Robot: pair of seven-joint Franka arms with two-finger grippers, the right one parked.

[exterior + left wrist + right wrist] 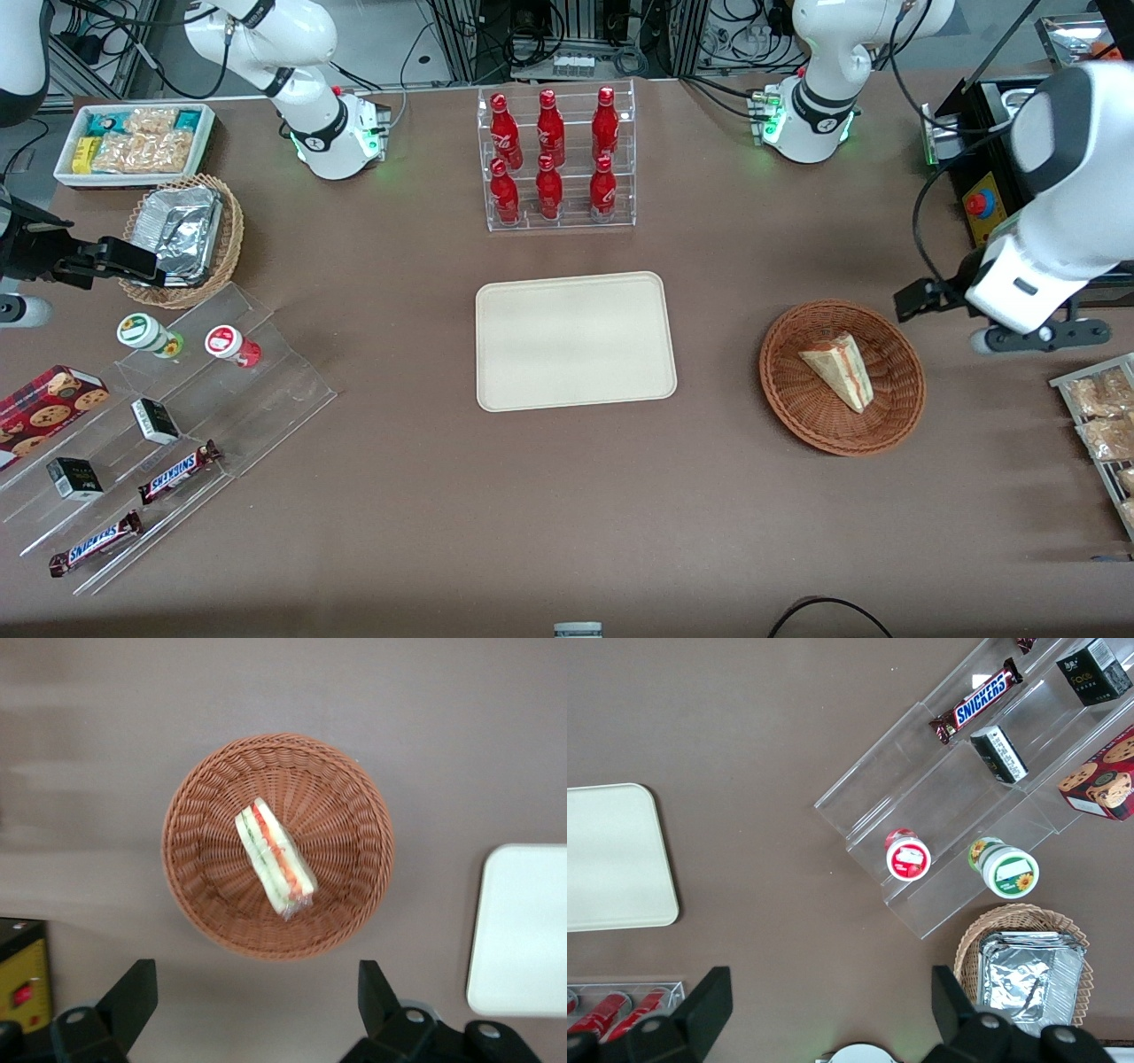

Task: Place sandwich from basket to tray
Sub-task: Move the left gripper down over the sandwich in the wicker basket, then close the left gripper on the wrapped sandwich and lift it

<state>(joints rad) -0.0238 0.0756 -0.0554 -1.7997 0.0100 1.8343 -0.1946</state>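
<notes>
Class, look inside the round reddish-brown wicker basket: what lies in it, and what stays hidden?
In the round reddish-brown wicker basket lies only a clear-wrapped triangular white-bread sandwich, red and green filling showing. The weave beneath it is covered. The left arm's tool hovers open above the basket.

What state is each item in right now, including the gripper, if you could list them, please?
sandwich: wrapped, lying in the basket.
basket: holds only the sandwich.
tray: bare, nothing on it.
gripper: open, holding nothing, hovering above the basket's edge.
bottles: upright in their clear rack.
</notes>
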